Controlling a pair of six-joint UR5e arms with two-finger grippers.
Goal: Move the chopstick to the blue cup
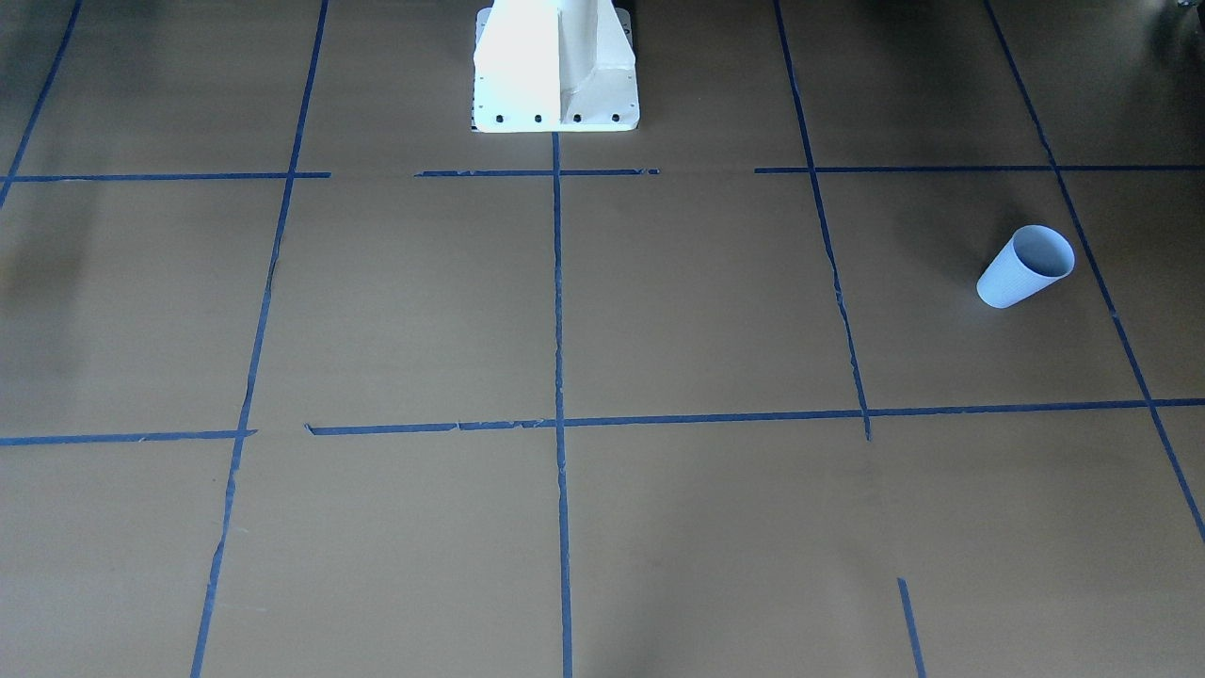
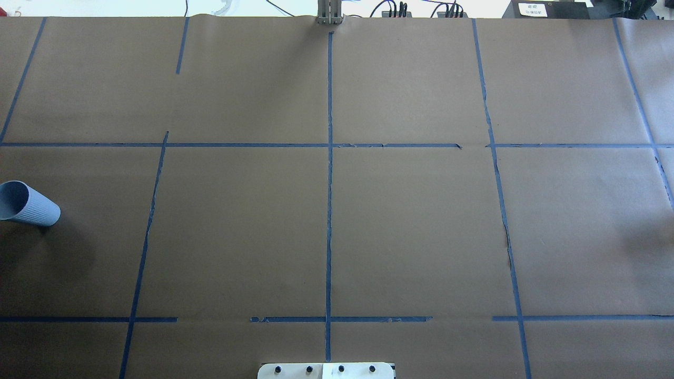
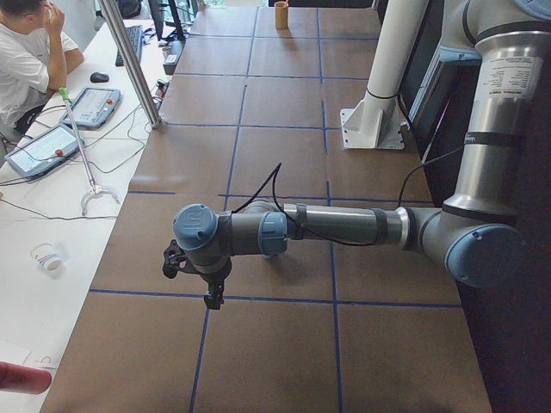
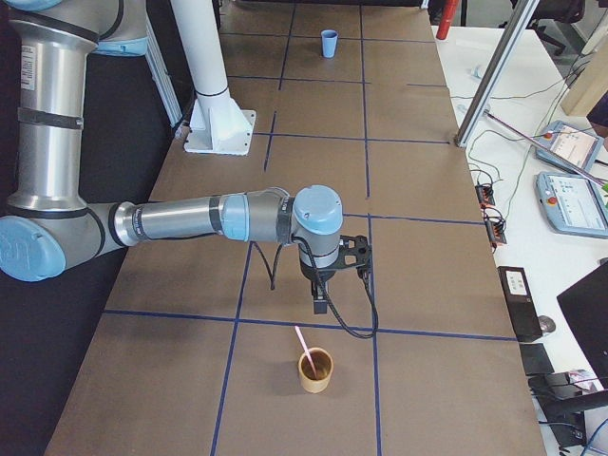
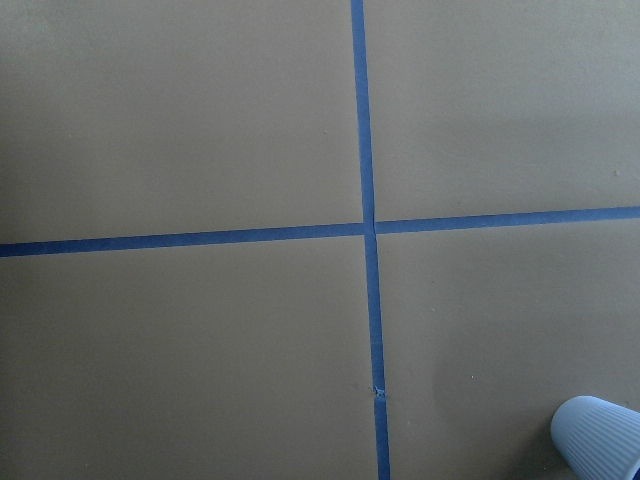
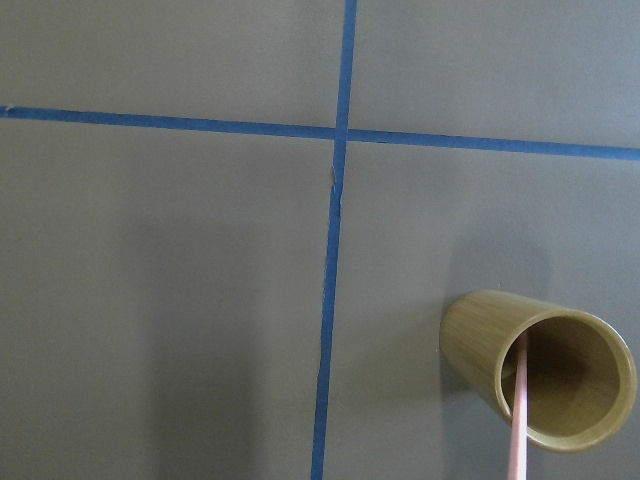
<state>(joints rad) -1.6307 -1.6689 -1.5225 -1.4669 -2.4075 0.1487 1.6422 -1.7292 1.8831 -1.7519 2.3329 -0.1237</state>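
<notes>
The blue cup [image 1: 1024, 266] stands upright on the brown table at the robot's left end; it also shows in the overhead view [image 2: 26, 203], the right side view [image 4: 329, 43] and the corner of the left wrist view [image 5: 600, 435]. The pink-orange chopstick [image 4: 304, 347] leans in a bamboo cup [image 4: 316, 370] at the robot's right end, and shows in the right wrist view [image 6: 518, 420]. My left gripper [image 3: 212, 298] hangs above the table near the blue cup. My right gripper [image 4: 321, 304] hangs just short of the bamboo cup [image 6: 545, 365]. Both are open.
The white robot pedestal [image 1: 555, 66] stands at the table's middle back edge. Blue tape lines [image 2: 329, 210] grid the table. A seated operator [image 3: 26, 60], pendants and a metal post [image 3: 129, 60] are beside the table.
</notes>
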